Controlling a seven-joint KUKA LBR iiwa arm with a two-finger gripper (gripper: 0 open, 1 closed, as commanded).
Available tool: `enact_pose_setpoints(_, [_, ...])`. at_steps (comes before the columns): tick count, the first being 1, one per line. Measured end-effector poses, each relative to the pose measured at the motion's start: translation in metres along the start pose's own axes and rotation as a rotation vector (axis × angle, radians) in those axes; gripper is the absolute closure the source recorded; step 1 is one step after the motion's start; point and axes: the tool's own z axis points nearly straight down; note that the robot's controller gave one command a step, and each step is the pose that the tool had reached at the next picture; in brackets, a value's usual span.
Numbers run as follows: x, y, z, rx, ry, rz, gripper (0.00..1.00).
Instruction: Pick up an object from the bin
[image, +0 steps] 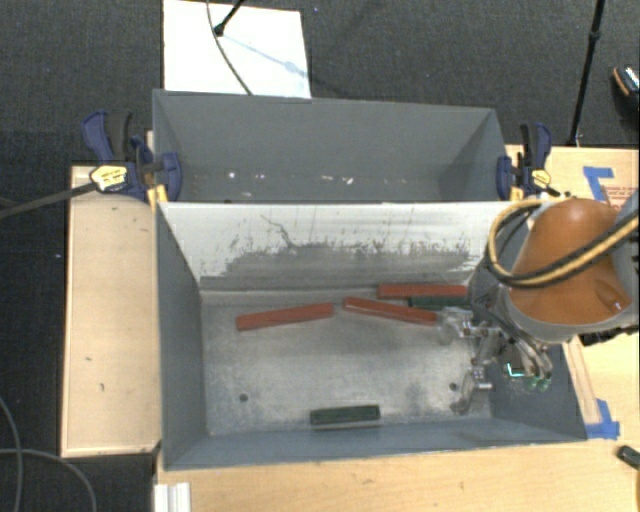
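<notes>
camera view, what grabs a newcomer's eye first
The arm's rounded orange cover stands out at the right, its gripper low inside the grey metal bin. Reddish-brown flat sticks lie along the floor's back, and a dark green flat block sits alone near the front.

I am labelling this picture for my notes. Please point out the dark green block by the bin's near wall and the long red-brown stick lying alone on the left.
dark green block (344, 415): camera view, middle of its top face.
long red-brown stick (285, 317): camera view, middle of its length.
</notes>
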Motion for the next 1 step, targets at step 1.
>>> enact_pose_setpoints(1, [-0.0988, 0.0565, 0.0742, -0.002, -0.011, -0.047, 0.00])
